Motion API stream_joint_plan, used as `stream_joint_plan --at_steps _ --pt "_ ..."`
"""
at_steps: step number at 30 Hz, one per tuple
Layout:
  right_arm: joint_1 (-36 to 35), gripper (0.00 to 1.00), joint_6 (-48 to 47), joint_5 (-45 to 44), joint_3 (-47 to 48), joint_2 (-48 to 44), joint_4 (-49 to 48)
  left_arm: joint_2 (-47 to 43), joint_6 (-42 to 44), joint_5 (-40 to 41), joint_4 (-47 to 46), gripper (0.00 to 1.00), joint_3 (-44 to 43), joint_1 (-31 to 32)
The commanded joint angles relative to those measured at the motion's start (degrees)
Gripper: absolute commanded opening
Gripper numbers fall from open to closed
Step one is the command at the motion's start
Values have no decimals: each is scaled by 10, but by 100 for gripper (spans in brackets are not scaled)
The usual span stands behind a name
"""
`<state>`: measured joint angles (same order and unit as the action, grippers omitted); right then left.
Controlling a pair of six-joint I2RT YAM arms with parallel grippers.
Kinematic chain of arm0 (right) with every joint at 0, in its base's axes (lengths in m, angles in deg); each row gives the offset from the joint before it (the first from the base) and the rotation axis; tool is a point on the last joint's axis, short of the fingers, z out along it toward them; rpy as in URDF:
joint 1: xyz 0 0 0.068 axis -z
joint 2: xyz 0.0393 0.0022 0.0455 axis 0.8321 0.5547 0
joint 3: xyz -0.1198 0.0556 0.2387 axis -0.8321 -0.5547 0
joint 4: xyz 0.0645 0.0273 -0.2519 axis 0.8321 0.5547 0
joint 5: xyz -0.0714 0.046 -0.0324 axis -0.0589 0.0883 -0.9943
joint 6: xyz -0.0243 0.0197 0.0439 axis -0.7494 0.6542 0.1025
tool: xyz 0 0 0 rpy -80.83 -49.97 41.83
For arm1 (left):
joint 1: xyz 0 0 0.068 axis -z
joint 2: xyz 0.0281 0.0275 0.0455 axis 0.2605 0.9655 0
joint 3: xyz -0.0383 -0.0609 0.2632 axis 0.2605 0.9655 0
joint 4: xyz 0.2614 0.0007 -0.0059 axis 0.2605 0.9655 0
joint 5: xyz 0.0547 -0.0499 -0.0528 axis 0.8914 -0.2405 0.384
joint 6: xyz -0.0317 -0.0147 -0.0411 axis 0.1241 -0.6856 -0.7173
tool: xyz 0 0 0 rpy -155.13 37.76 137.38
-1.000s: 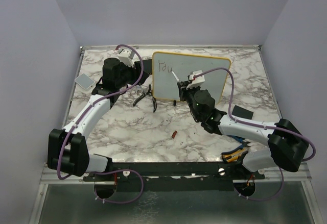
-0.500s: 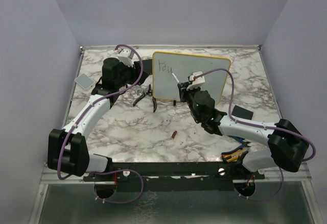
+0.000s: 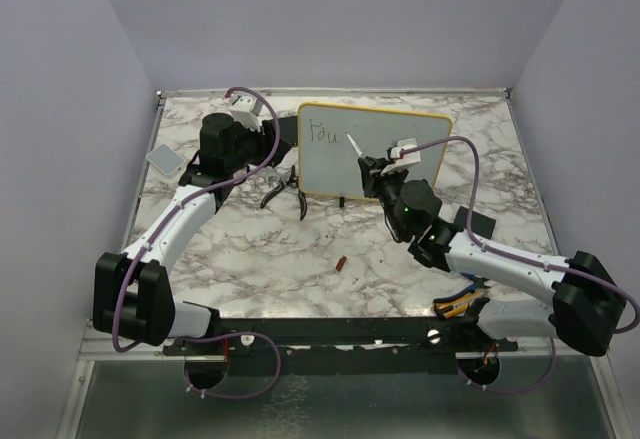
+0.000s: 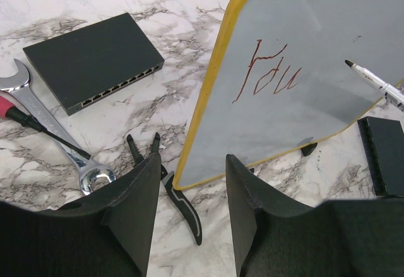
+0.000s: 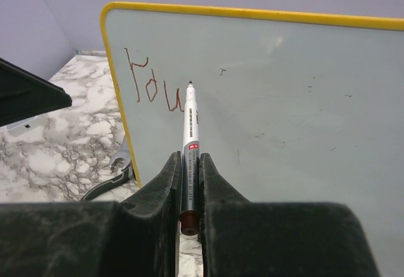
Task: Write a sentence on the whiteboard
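The whiteboard (image 3: 330,171) stands upright on small black feet, its yellow frame (image 4: 208,119) facing me. At its upper left is the start of the sentence (image 3: 322,134), red-brown letters reading "You" (image 4: 271,78) (image 5: 154,89). My right gripper (image 3: 370,167) (image 5: 190,160) is shut on a white marker (image 5: 190,122) (image 3: 353,143). The marker's tip sits just right of the "u"; whether it touches the board is unclear. My left gripper (image 4: 191,163) is open at the board's lower left corner, with nothing held between its fingers.
Black pliers (image 4: 170,185) (image 3: 280,191) lie by the board's left foot. A black network box (image 4: 91,59), a wrench (image 4: 38,119) and a red-handled screwdriver (image 4: 9,110) lie left of it. A small black box (image 3: 475,224), a red cap (image 3: 342,263) and a grey pad (image 3: 165,159) are nearby.
My right arm has shifted right and the marker tip has moved up and right, past the finished "u". The left arm has stayed still.
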<state>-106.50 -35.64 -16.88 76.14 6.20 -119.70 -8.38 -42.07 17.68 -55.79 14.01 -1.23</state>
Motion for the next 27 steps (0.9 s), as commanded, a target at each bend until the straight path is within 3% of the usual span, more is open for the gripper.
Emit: stream_joint_plan --at_steps 1,14,27 --pt "-1 0 -20 8 10 3 -2 -14 6 7 -6 47 8 -4" --pt "-1 0 -48 4 29 37 -64 -13 5 6 -7 47 9 -4" --pt "-1 0 -51 -27 43 62 -64 -14 5 5 -7 47 9 -4"
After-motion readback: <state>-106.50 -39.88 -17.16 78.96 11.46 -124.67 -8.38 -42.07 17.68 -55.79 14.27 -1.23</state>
